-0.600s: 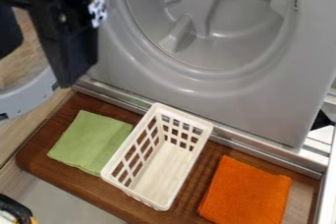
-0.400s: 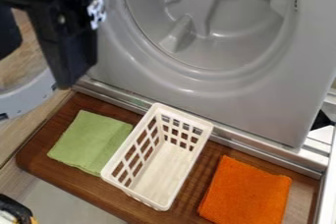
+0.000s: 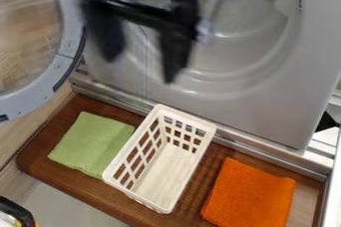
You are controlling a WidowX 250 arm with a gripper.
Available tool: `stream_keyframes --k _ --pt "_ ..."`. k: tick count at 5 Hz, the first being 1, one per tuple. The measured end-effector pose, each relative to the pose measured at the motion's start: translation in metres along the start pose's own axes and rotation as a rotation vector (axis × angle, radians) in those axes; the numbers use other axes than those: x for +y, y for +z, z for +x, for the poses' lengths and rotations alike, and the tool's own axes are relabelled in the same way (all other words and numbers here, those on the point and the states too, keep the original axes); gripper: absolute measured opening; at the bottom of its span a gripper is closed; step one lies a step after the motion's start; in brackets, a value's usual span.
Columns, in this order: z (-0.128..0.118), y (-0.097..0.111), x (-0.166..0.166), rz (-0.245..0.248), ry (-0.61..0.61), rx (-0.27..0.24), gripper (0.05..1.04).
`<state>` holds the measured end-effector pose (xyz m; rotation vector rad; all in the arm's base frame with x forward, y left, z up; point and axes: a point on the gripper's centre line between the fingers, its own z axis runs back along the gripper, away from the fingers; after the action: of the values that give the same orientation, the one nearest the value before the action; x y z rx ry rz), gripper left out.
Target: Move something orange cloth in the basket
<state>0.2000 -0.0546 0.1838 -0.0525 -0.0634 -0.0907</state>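
The black gripper [image 3: 141, 69] hangs at the upper left, in front of the washing machine and above the basket's far end. Its two fingers stand wide apart with nothing between them. An orange cloth [image 3: 250, 195] lies folded on the brown wooden board at the lower right. The white plastic basket [image 3: 190, 170] stands upright in the middle of the board, holding nothing, to the left of the orange cloth and apart from it.
A folded green cloth [image 3: 91, 143] lies left of the basket on the wooden board [image 3: 50, 179]. Behind rises the grey washing machine [image 3: 266, 106], its round door [image 3: 53, 64] swung out at the left. A black and yellow object [image 3: 16, 211] sits at the lower left corner.
The gripper has moved right from the upper left corner, so both fingers now show. Cloths and basket have stayed where they were.
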Motion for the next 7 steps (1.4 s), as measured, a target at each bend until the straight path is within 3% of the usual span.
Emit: stream_keyframes --k 1,2,3,4,5,7 --pt "0.037 -0.05 -0.032 0.068 0.03 -0.031 1.001" --pt "0.052 -0.099 -0.059 0.126 0.107 -0.096 1.001" --pt "0.056 -0.137 -0.071 0.125 0.156 -0.142 1.001" --pt "0.056 -0.172 -0.079 0.111 0.195 -0.108 1.001" --pt "0.056 -0.199 -0.092 0.046 0.146 -0.066 1.001" --pt "0.061 -0.246 -0.111 0.048 0.024 -0.016 1.001"
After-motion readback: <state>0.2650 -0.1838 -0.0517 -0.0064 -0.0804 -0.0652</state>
